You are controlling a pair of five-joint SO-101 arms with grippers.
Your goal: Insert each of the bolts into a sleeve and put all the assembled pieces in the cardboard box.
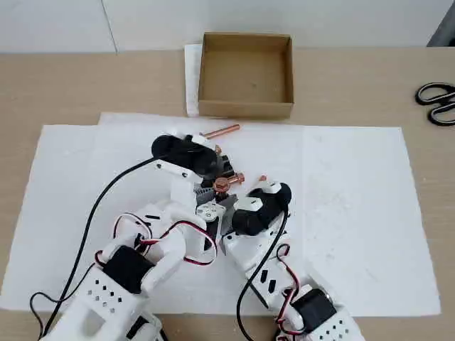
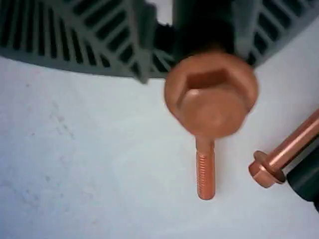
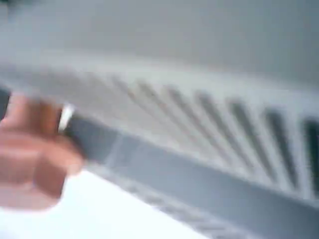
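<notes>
A copper-coloured flanged bolt (image 1: 222, 185) sits at the middle of the white paper sheet (image 1: 355, 213) that covers much of the wooden bench (image 1: 57, 85), right between the tips of the two arms. The left gripper (image 1: 225, 173) comes in from the far side of it. In the left wrist view its dark grey ribbed fingers (image 2: 75, 45) stand together around the bolt (image 2: 212, 94), clamped just behind the hexagonal head, with the head pointing away from them over the sheet. Just beside that head a second copper-coloured flanged piece (image 2: 271, 164) lies flat on the paper, apart from the held bolt, its far end running under a black part at the edge of the view. The right gripper (image 1: 222, 202) is on the near side of the bolt, very close to the left one. In the right wrist view a grey ribbed finger (image 3: 209, 164) crosses in a blur with a copper-coloured shape next to it, and I cannot tell whether those fingers are apart or together. A long copper-coloured rod (image 1: 222, 131) lies on the sheet near the front wall of the open brown cardboard box (image 1: 245, 108), not touching it. The box stands at the far edge of the sheet. A pair of black-handled scissors (image 1: 437, 103) rests on the bare bench well off to the right.
</notes>
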